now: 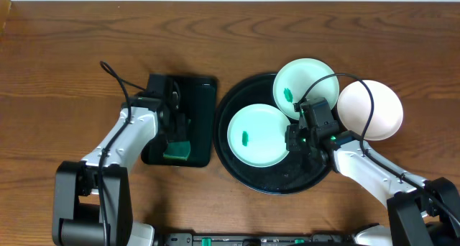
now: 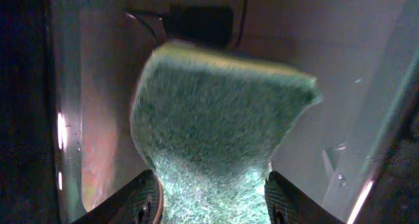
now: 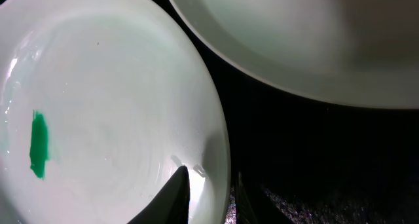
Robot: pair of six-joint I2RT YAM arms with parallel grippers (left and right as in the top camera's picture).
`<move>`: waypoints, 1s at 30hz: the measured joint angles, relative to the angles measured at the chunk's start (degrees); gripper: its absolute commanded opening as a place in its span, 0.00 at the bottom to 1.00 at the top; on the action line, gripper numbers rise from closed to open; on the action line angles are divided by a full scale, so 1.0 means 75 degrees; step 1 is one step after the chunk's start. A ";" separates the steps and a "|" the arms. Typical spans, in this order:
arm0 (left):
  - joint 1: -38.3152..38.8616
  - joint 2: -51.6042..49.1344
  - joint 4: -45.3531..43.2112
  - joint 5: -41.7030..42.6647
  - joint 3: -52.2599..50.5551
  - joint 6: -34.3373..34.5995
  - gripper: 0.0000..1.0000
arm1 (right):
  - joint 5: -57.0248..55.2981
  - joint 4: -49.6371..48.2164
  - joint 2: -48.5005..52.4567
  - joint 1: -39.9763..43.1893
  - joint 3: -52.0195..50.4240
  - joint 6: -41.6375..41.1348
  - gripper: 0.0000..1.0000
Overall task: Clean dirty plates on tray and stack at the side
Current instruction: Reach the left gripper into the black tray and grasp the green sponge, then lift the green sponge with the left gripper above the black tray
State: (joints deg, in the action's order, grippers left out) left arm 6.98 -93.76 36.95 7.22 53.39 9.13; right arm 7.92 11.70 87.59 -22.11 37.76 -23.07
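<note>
On the round black tray (image 1: 280,175) lie two mint-green plates, each with a small green smear. The front plate (image 1: 256,134) has its right rim between the fingers of my right gripper (image 1: 293,138), which is still part open around it. In the right wrist view one finger (image 3: 178,196) rests on the inside of this plate (image 3: 111,112), and the other is under the rim. The rear mint plate (image 1: 305,86) sits close behind. A white plate (image 1: 370,109) lies just right of the tray. My left gripper (image 2: 213,204) is part open around a green sponge (image 2: 216,126).
A smaller rectangular black tray (image 1: 203,109) stands left of the round one, and the left gripper (image 1: 176,137) and sponge (image 1: 176,151) are over it. Black cables trail from both arms. Bare wooden table surrounds the trays.
</note>
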 measured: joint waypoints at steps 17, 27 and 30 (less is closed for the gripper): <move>0.0029 0.0000 -0.0568 0.0076 -0.0475 -0.0003 0.44 | 0.0000 -0.0003 0.0000 0.0000 0.0000 0.0000 0.21; 0.0108 0.0003 -0.0886 0.0338 -0.0682 0.0000 0.08 | 0.0000 -0.0017 0.0000 0.0000 0.0000 0.0003 0.22; 0.0105 0.0023 -0.0880 0.0364 -0.0682 -0.0003 0.08 | 0.0003 -0.0026 0.0000 0.0000 0.0000 -0.0006 0.24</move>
State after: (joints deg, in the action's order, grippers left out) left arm 7.77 -93.58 30.35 9.96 48.27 9.10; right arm 7.94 11.51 87.59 -22.11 37.76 -23.11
